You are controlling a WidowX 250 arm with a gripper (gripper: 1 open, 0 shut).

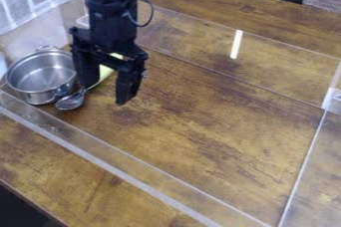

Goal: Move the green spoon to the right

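Observation:
The green spoon (104, 74) lies on the wooden table beside the steel pot; its yellow-green handle shows between my gripper's fingers, and its silver bowl end (70, 100) rests by the pot's base. My black gripper (106, 85) hangs open directly over the spoon's handle, one finger on each side. How close the fingertips are to the table I cannot judge. Nothing is held.
A round steel pot (42, 73) stands at the left, touching the spoon's bowl end. Clear plastic walls (160, 193) fence the work area along the front and right. Open wooden tabletop (226, 112) stretches to the right of the gripper.

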